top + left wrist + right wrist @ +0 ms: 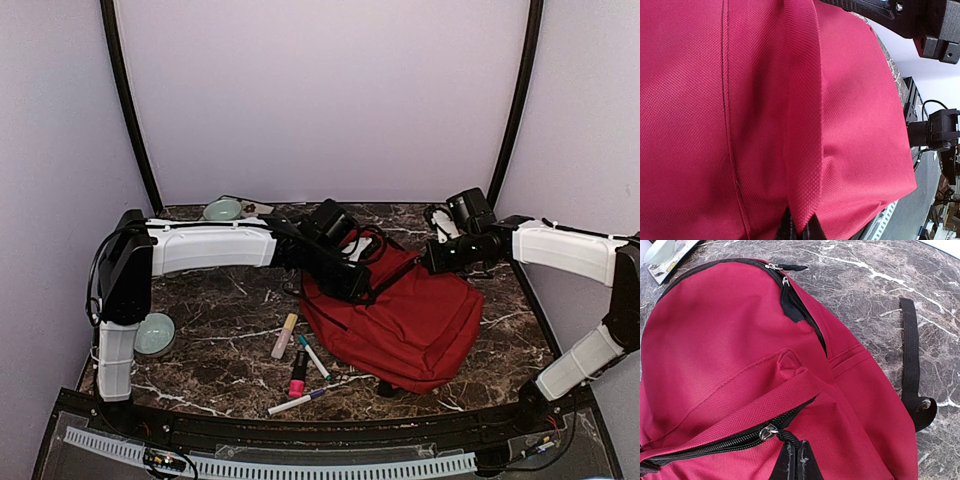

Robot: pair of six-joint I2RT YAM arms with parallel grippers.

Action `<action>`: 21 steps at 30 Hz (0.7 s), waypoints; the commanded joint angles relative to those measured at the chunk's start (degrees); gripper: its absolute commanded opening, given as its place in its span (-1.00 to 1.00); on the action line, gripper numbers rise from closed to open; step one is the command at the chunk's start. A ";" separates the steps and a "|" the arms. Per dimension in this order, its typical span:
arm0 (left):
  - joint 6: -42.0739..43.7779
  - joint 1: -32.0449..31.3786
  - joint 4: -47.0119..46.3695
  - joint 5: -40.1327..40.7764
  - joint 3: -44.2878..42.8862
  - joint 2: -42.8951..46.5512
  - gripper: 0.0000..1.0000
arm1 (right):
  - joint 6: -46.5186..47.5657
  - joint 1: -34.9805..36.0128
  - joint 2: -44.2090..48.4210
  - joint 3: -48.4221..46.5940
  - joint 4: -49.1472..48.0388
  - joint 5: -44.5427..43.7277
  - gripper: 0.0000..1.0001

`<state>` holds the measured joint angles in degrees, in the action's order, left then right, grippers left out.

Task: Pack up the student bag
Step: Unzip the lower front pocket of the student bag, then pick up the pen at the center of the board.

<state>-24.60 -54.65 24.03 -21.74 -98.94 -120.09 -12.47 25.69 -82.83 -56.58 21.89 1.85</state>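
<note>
The red student bag [410, 320] lies flat in the middle of the table. My left gripper [355, 282] is near its middle. In the left wrist view the gripper [801, 224] is shut on a raised fold of the bag's red fabric [800, 125]. My right gripper [437, 258] is at the bag's top right. In the right wrist view the gripper [797, 452] is shut on the black cord pull of a zip [767, 430], with the zip teeth running off to the left. The main zip [790, 295] curves over the top of the bag.
Several pens and markers lie left of the bag: a cream marker [285, 335], a teal pen [314, 357], a pink marker [298, 375] and a white pen [300, 401]. A green bowl [155, 333] sits at the left and another bowl [222, 209] at the back. A black strap [912, 365] trails onto the table.
</note>
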 commanded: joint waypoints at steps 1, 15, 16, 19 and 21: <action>-0.27 -0.10 1.38 -0.68 -0.06 3.63 -1.00 | 0.79 -1.07 -0.23 -0.32 0.64 -3.14 -1.00; -0.67 -0.03 7.03 7.45 -2.84 5.92 -0.03 | -3.43 -1.37 4.36 -2.66 9.37 -5.92 -0.16; -0.78 -0.02 7.89 9.06 -2.94 6.46 0.01 | -4.17 -1.38 5.02 -2.97 10.26 -5.59 -0.14; -1.06 -0.01 11.72 13.72 -3.69 7.74 0.03 | -6.57 -1.35 7.04 -3.81 12.49 -4.62 -0.09; -0.84 -0.01 14.99 16.44 -3.79 8.51 0.04 | -8.27 -1.29 8.67 -4.14 13.41 -4.31 -0.04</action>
<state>-25.71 -54.65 31.88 -12.43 -100.66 -116.90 -16.78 24.47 -77.76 -58.46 32.34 -2.61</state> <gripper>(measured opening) 0.515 0.460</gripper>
